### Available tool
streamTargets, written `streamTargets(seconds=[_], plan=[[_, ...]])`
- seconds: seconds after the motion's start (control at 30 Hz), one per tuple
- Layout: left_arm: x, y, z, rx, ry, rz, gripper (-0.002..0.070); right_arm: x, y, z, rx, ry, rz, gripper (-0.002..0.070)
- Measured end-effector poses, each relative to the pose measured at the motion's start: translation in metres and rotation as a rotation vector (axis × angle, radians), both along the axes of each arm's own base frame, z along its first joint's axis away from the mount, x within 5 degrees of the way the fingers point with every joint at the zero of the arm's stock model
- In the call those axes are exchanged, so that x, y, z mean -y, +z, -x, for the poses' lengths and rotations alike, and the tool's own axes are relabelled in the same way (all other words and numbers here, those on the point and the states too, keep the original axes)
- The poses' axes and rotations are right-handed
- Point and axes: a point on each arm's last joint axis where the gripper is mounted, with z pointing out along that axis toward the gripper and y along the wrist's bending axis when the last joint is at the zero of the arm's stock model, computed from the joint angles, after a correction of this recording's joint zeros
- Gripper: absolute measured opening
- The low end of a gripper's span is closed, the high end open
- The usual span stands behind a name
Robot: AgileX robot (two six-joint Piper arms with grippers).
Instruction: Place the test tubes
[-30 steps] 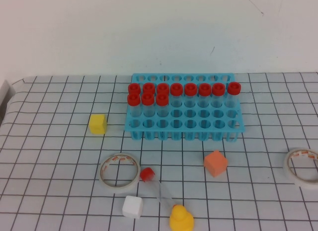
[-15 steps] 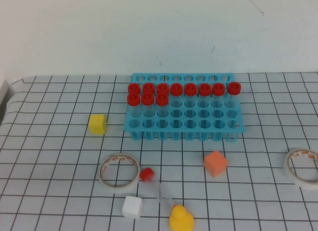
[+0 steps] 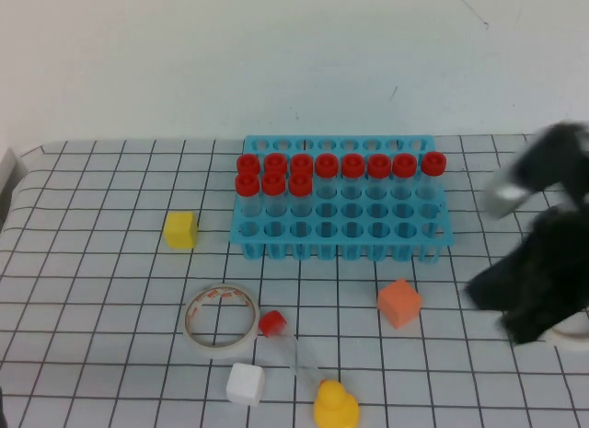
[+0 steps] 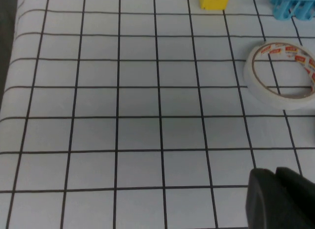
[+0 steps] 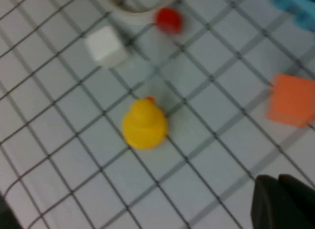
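Note:
A blue rack (image 3: 342,227) stands at mid-table with several red-capped tubes (image 3: 327,166) upright in its back rows. One loose test tube lies flat in front of it, its red cap (image 3: 271,323) beside a tape roll (image 3: 221,315). The right wrist view shows that cap (image 5: 168,19) too. My right arm (image 3: 538,262) hangs blurred over the table's right side. The right gripper (image 5: 278,182) is shut and empty, away from the tube. My left gripper (image 4: 274,174) is shut and empty over bare grid cloth, short of the tape roll (image 4: 280,74).
A yellow duck (image 3: 336,405) and a white cube (image 3: 246,384) lie by the loose tube's lower end. An orange cube (image 3: 398,302) sits right of them, a yellow cube (image 3: 180,229) left of the rack. A second tape roll (image 3: 572,332) peeks out under my right arm.
My right arm has swung into the high view from the right and now covers most of the right tape roll. Tubes, rack and blocks have not moved.

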Motion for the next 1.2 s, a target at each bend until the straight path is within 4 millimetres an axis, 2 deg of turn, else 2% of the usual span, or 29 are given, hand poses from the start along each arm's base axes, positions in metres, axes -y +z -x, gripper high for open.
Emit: streamTargets(seconds=[0.03, 0.13, 0.23, 0.43, 0.57, 0.67, 0.7, 0.77, 0.83, 1.03, 1.2], plan=[[0.0, -0.004, 0.0, -0.01, 0.001, 0.0, -0.0001, -0.032, -0.014, 0.001, -0.008, 0.091, 0.012, 0.0], [0.0, -0.006, 0.0, -0.011, 0.001, 0.009, -0.0001, -0.071, -0.028, 0.002, -0.036, 0.204, 0.042, 0.0], [0.0, -0.006, 0.0, -0.008, 0.002, 0.011, -0.0001, -0.106, -0.042, 0.0, -0.057, 0.288, 0.1, 0.0], [0.001, -0.006, -0.001, -0.002, 0.003, 0.015, -0.0001, -0.157, -0.057, -0.011, -0.068, 0.351, 0.206, 0.0017], [0.001, -0.006, -0.001, -0.002, 0.001, 0.013, -0.0001, -0.174, -0.07, -0.022, -0.125, 0.357, 0.243, 0.009], [0.001, -0.006, -0.001, -0.002, 0.002, 0.018, -0.0001, -0.182, -0.081, -0.03, -0.151, 0.358, 0.266, 0.0218], [0.001, -0.006, -0.001, -0.003, 0.003, 0.019, -0.0001, -0.185, -0.088, -0.034, -0.153, 0.358, 0.282, 0.0311], [0.001, -0.006, -0.001, -0.003, 0.003, 0.021, -0.0001, -0.187, -0.095, -0.038, -0.152, 0.358, 0.304, 0.0364], [0.001, -0.006, -0.001, -0.003, 0.003, 0.023, -0.0001, -0.187, -0.103, -0.042, -0.152, 0.344, 0.333, 0.0391], [0.001, -0.006, -0.001, -0.003, 0.003, 0.023, -0.0001, -0.188, -0.124, -0.052, -0.148, 0.237, 0.373, 0.041], [0.001, -0.006, -0.001, -0.003, 0.003, 0.026, -0.0001, -0.191, -0.131, -0.056, -0.164, 0.158, 0.346, 0.041]])
